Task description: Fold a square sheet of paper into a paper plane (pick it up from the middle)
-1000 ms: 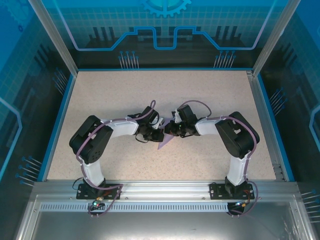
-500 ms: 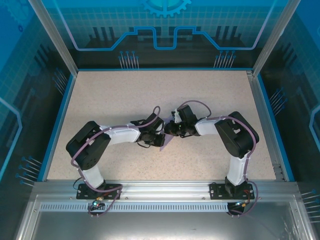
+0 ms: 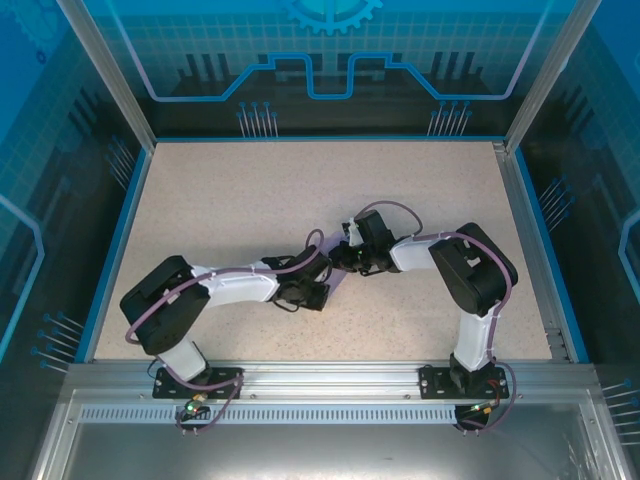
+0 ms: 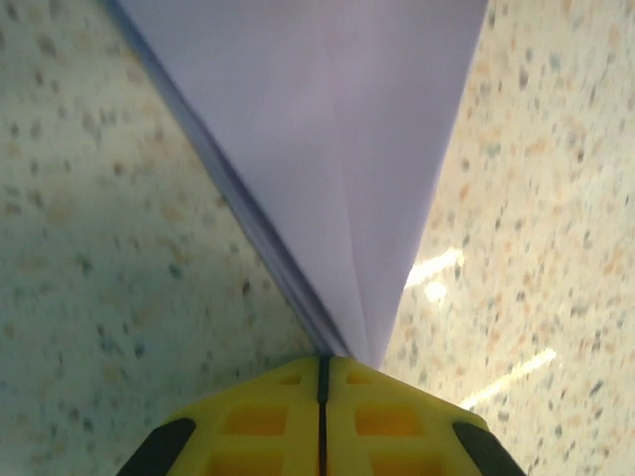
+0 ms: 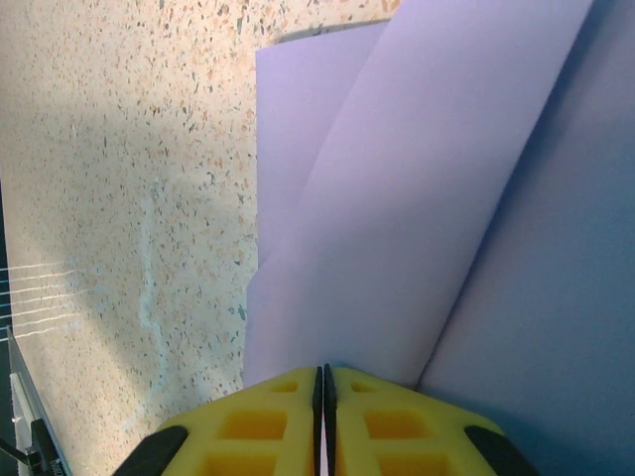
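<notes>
Right at the tip of the left end effector, the lavender paper narrows to a point, and that point is pinched btw the closed yellow pads. The rest fans out ahead, on or just above the speckled counter; can't tell which. Just ahead of the right end effector, also closed to a thin seam, several loose layers of the same paper overlap, w/ an edge apparently clamped at its tip.

Risks, as I judge them:
- Both ends grip one thin sheet. Any pull apart or twist btw them prob tears it, most likely at the narrow point.
- Left hold is on a v. small bit of paper, so a slight tug could slip it free and the fold springs open.
- Layers by the right tip look uneven. Pressing now could set a crooked crease, i.e. lopsided wings.
- Top view shows the wrists v. close together, so a careless swing could knock one into the other.
</notes>
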Robot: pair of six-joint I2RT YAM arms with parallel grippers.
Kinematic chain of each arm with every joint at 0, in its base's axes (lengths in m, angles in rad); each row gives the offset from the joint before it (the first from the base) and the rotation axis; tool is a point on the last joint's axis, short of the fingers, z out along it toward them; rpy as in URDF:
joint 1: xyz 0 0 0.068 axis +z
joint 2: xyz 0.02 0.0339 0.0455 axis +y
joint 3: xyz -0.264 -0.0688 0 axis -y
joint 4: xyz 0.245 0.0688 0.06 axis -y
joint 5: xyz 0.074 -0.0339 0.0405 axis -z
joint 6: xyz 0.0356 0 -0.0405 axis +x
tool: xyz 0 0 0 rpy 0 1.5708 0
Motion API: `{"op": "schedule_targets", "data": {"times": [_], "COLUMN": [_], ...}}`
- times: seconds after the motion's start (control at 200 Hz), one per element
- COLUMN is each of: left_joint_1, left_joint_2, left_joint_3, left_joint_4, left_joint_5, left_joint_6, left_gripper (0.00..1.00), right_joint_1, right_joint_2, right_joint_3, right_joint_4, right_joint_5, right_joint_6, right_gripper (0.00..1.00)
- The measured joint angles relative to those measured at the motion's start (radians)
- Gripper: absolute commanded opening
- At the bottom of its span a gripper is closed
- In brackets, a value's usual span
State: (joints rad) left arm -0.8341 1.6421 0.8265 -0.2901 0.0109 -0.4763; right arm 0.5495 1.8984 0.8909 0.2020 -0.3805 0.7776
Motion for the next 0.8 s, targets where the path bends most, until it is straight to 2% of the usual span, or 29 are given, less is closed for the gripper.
{"op": "schedule_targets", "data": {"times": [0.23, 0.38, 0.56, 0.8], "left_joint_1": [-0.020, -0.017, 0.029, 0.107], "left_joint_2": [-0.066, -0.108, -0.117, -0.103], "left_joint_3": [-0.029, -0.019, 0.019, 0.038], "left_joint_4": [-0.119, -0.162, -0.132, -0.042], "left_joint_5": [0.013, 0.023, 0.064, 0.117], "left_joint_6": [-0.024, -0.035, -0.048, -0.050], "left_gripper": [0.11, 0.16, 0.20, 0.33], "right_joint_1": [0.000, 0.000, -0.005, -0.040], "right_joint_2": [-0.001, -0.008, -0.038, -0.144], "right_joint_3": [-0.004, -0.010, -0.011, -0.038], "right_joint_4": [0.010, 0.020, -0.015, -0.088], "right_joint_5": [-0.008, -0.016, -0.009, 0.008], "right_joint_6": [-0.001, -0.004, -0.011, -0.016], "right_gripper": [0.13, 0.19, 0.29, 0.36]}}
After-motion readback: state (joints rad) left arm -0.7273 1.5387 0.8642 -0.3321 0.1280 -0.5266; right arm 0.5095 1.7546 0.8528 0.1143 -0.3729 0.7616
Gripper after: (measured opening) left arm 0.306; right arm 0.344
